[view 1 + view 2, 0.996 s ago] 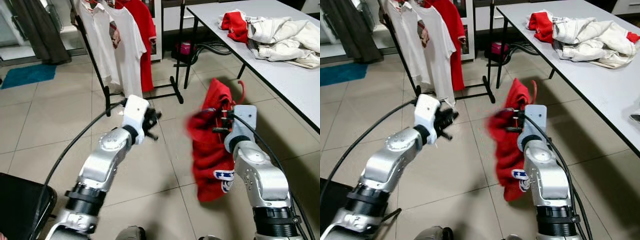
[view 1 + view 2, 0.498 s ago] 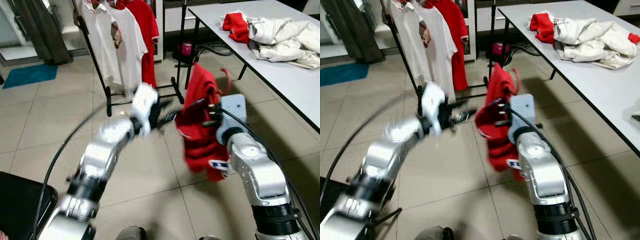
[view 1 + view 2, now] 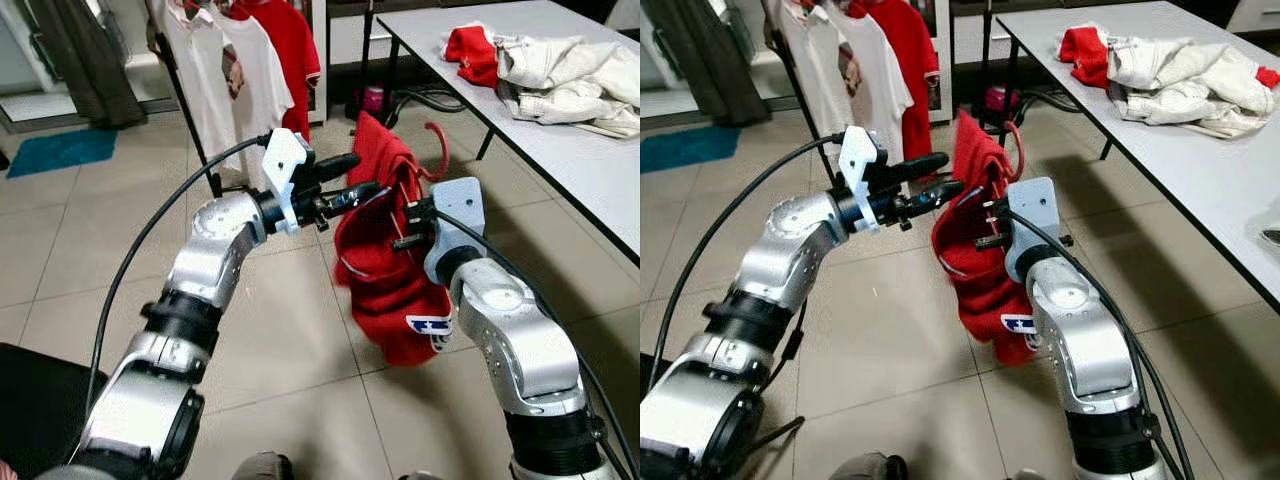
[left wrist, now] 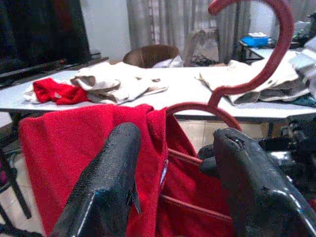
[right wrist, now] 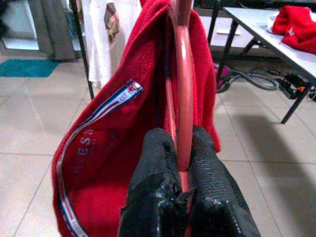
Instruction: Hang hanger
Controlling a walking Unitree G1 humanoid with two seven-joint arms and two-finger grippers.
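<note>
Red hanger (image 5: pixel 183 94) draped with red shirt (image 3: pixel 385 275), neck trim reading "GUESS", held mid-air above tiled floor (image 3: pixel 60 230), long axis roughly upright, hook (image 3: pixel 437 150) curling toward white table (image 3: pixel 560 140). Clamped on hanger bar: right gripper (image 5: pixel 180 168), fingers closed tight. Beside the shirt's upper edge: left gripper (image 3: pixel 345 180), fingers parted, grasping nothing. Behind: clothes rack (image 3: pixel 195 130) with hung shirts.

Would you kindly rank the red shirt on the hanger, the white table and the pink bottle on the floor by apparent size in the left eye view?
1. White table, largest, though cut off by the frame.
2. Red shirt, nearer the camera, so its true size is unsure.
3. Pink bottle, clearly smallest.
</note>
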